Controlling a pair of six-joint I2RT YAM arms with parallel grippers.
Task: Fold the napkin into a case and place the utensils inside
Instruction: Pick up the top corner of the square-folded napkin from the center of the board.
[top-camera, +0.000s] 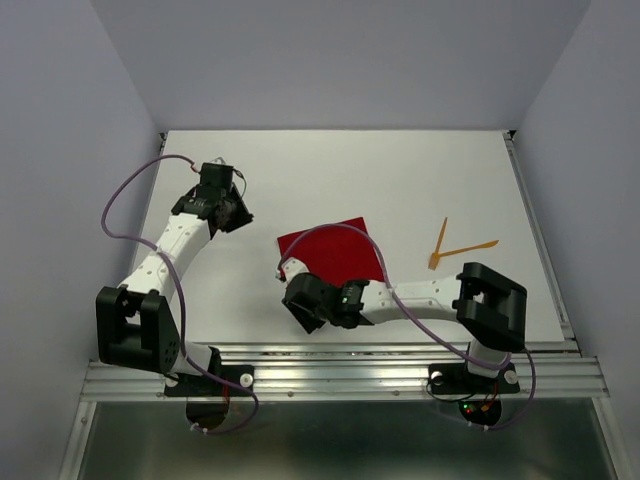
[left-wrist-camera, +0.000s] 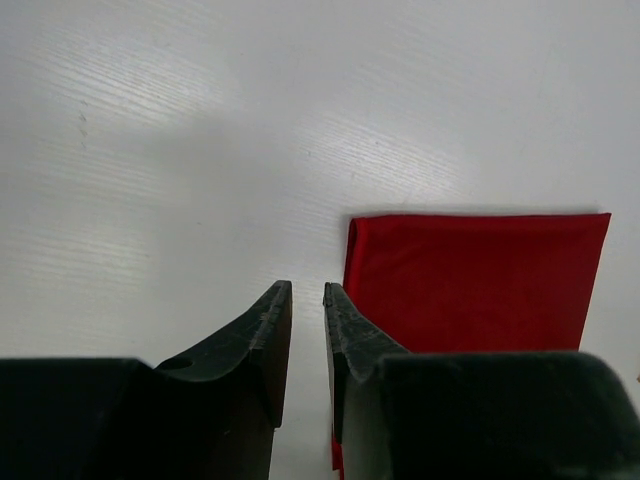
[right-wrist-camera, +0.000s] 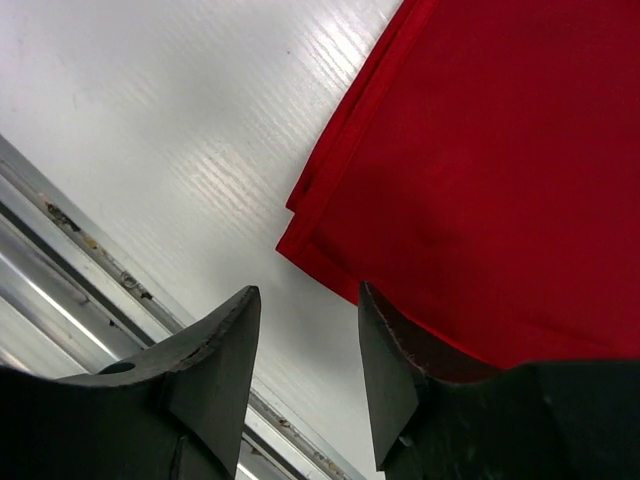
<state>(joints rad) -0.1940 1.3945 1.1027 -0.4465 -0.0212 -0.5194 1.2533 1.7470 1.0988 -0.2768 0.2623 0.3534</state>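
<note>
The red napkin (top-camera: 335, 250) lies folded flat near the middle of the table, its layered edges showing in the right wrist view (right-wrist-camera: 480, 170). Two orange utensils lie to its right, meeting in a V: a plain stick (top-camera: 440, 240) and a piece with a wider end (top-camera: 468, 250). My left gripper (top-camera: 240, 213) hovers left of the napkin, jaws a narrow gap apart over bare table (left-wrist-camera: 307, 290), the napkin (left-wrist-camera: 470, 280) just beside its right finger. My right gripper (top-camera: 300, 303) stands at the napkin's near-left corner, open, nothing between its fingers (right-wrist-camera: 305, 295).
The metal rail (right-wrist-camera: 60, 260) along the table's near edge runs close under the right gripper. Grey walls close in the table on three sides. Purple cables loop over both arms, one arching above the napkin.
</note>
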